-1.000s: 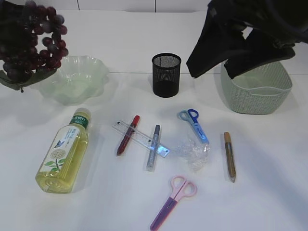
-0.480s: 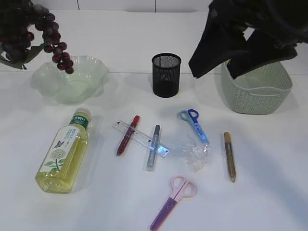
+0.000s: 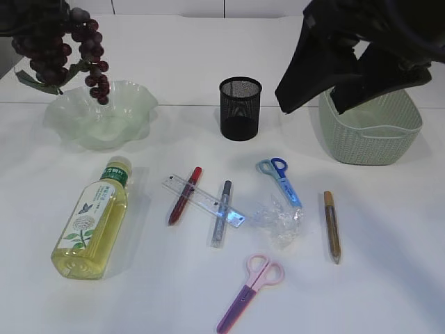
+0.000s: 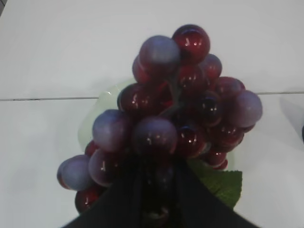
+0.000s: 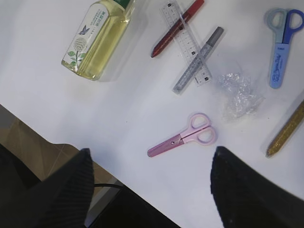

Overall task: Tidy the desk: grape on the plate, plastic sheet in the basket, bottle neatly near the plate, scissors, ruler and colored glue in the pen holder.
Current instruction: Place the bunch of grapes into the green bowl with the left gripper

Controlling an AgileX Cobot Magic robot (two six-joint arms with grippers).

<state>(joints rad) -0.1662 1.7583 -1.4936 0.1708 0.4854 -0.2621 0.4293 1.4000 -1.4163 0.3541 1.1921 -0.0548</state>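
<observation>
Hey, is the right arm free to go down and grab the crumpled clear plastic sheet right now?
Probably yes: the right claw is open and empty, hanging above the table, and the crumpled clear plastic sheet lies uncovered between blue scissors and gold glue pen.

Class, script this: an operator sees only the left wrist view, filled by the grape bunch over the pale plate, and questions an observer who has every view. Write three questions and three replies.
Operator: How does the bunch sit against the plate?
Observer: In the exterior view, the bunch of dark red grapes hangs above the back left rim of the pale green wavy plate, not laid in it.
Operator: What is the other claw doing?
Observer: The right claw is open and empty, raised beside the green woven basket.
Operator: Where is the bottle?
Observer: The clear bottle of yellow liquid lies on its side in front of the plate.
</observation>
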